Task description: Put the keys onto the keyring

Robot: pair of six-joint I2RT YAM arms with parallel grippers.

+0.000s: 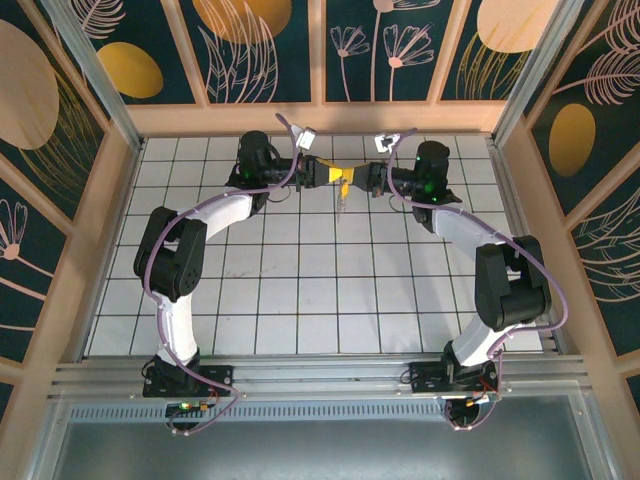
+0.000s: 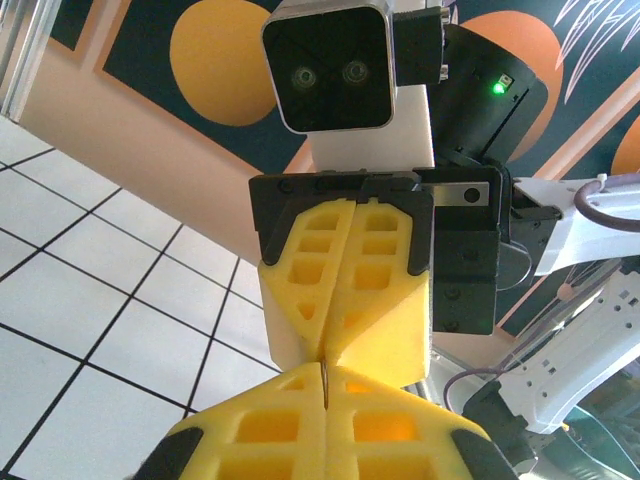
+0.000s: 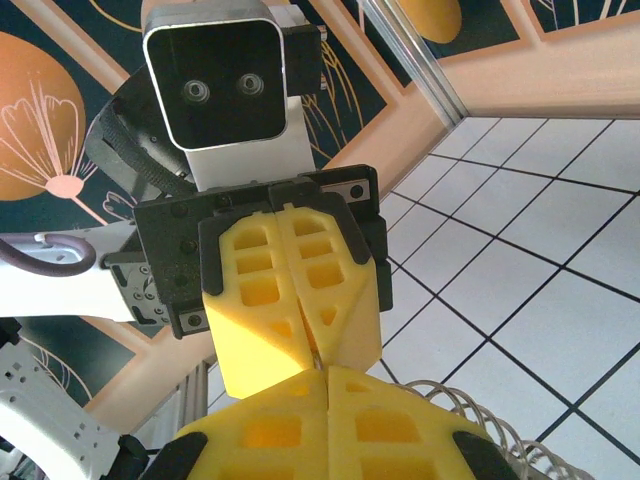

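The left hand (image 1: 332, 173) and right hand (image 1: 350, 180) meet tip to tip above the far middle of the counter (image 1: 300, 290). Both are raised off the tiles, and each has its yellow pads pressed together. Each wrist view shows the other hand head-on. From the left wrist, the right hand (image 2: 330, 345) sits just above the left hand's own closed tips (image 2: 325, 390). From the right wrist, the left hand (image 3: 312, 345) touches the right hand's own tips (image 3: 325, 385).

A thin dark sliver (image 2: 325, 372) stands in the seam where the tips meet. It is probably metal pinched there, though I cannot tell whether it is key or ring.

From above, a thin pale strand hangs just below the meeting point, and I take it for the keyring (image 1: 343, 203). The key itself is too small to pick out.

Working nose to nose in the air makes sense for a handover. The right hand passes the piece to the left, and nothing drags on the counter.
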